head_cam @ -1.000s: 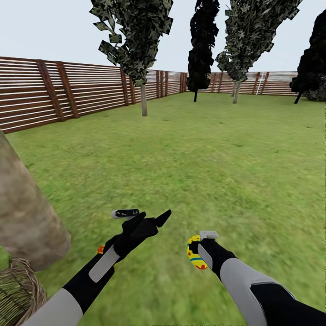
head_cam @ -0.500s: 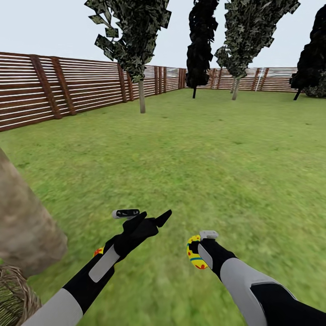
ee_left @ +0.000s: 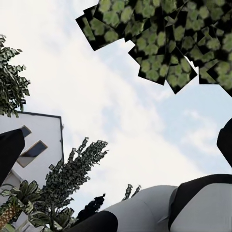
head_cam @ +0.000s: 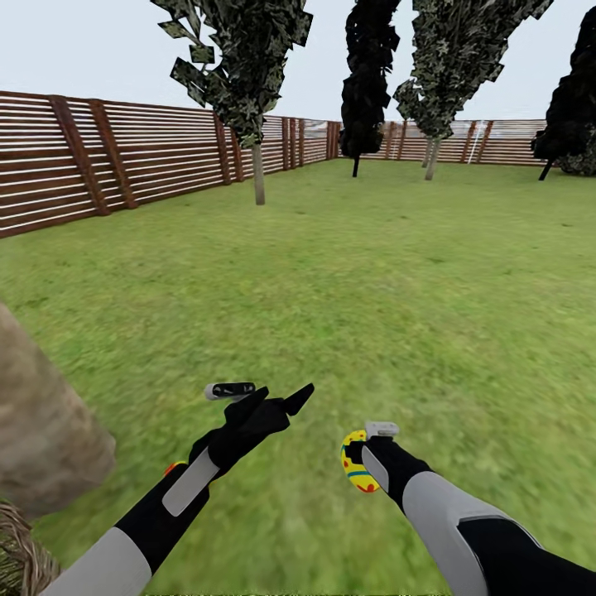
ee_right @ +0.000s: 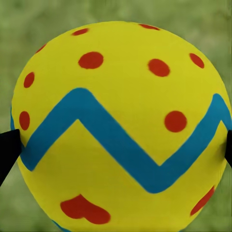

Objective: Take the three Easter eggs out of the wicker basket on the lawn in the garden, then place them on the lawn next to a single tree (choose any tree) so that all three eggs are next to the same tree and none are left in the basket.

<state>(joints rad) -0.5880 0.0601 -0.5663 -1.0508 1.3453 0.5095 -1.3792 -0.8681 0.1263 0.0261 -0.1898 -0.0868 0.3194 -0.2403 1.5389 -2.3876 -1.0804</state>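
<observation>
Easter egg (head_cam: pixel 356 463) sits clamped in my right gripper (head_cam: pixel 361 455), low over the lawn (head_cam: pixel 389 273); the right wrist view shows its blue zigzag and red dots. My left gripper (head_cam: pixel 277 404) is spread, empty. Open grass ahead; thick trunk (head_cam: pixel 41 422) and wicker basket (head_cam: pixel 16 555) crowd my left.

A: Where are the eggs?
B: One yellow egg (ee_right: pixel 121 130) with a blue zigzag and red dots sits in the right gripper (head_cam: pixel 358 463). Another egg (head_cam: pixel 173 468) peeks from behind the left arm, over the lawn (head_cam: pixel 372 290), near the tree (head_cam: pixel 41 422) and the wicker basket (head_cam: pixel 16 559)
</observation>
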